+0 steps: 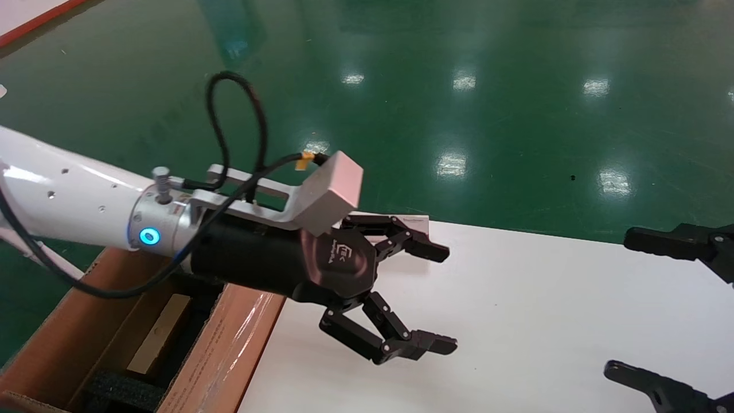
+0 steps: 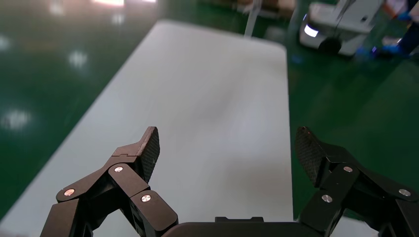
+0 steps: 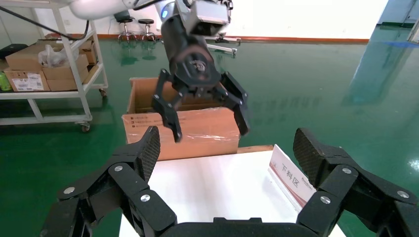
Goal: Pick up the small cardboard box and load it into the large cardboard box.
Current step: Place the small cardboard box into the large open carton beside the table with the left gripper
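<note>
White left arm (image 1: 63, 198), glowing blue ring light, looping black cable, grey camera block, black pincer (image 1: 441, 298)

Glossy green floor (image 1: 516, 103) mirrors ceiling lights. White table (image 1: 545, 321) fills the lower right. A metal shelving cart (image 3: 54, 94) stands upper left, stacked with cartons.

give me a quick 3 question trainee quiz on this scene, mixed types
1. True or false: the left claw is shut on something.
2. Where does the small flat brown cardboard box lie? A) on the white table B) inside the large brown corrugated carton C) in the right claw
3. Fill in: the right claw's fingers are ____.

Key: 1 false; 2 B; 3 open
</note>
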Robot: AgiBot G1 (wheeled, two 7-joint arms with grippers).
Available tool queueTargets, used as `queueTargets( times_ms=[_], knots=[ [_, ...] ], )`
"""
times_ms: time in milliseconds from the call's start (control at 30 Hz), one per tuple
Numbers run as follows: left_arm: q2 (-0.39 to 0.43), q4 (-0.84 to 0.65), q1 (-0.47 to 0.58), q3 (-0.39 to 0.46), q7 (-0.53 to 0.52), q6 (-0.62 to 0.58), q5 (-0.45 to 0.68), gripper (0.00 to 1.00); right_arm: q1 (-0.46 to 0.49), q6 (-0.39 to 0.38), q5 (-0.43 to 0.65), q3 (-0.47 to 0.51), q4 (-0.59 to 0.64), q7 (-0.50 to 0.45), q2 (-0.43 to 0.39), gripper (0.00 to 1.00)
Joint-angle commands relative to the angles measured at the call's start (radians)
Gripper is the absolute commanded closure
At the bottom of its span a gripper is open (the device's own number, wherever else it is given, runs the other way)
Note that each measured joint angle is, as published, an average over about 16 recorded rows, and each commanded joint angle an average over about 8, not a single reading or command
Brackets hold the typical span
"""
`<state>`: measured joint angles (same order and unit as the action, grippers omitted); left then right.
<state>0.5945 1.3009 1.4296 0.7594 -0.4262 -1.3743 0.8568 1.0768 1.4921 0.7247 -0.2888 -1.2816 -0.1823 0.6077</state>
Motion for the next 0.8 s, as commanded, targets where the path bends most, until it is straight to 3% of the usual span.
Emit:
queueTargets(
  times_ms=[33, 400, 800],
  knots=[
    [0.003, -0.003, -0.053, -0.072, 0.036, -0.018, -0.019, 0.00, 0.000, 0.000, 0.000, 0.001, 0.000, 0.000, 0.000, 0.00],
    [0.015, -0.015, -0.323, -0.437, 0.217, -0.111, -0.115, 0.00, -0.001, 0.002, 0.003, 0.004, -0.001, -0.002, 0.002, 0.00],
    [0.018, -0.019, -0.387, -0.531, 0.245, -0.129, -0.134, 0.00, -0.002, 0.003, 0.005, 0.008, -0.002, -0.005, 0.003, 0.00]
  ],
)
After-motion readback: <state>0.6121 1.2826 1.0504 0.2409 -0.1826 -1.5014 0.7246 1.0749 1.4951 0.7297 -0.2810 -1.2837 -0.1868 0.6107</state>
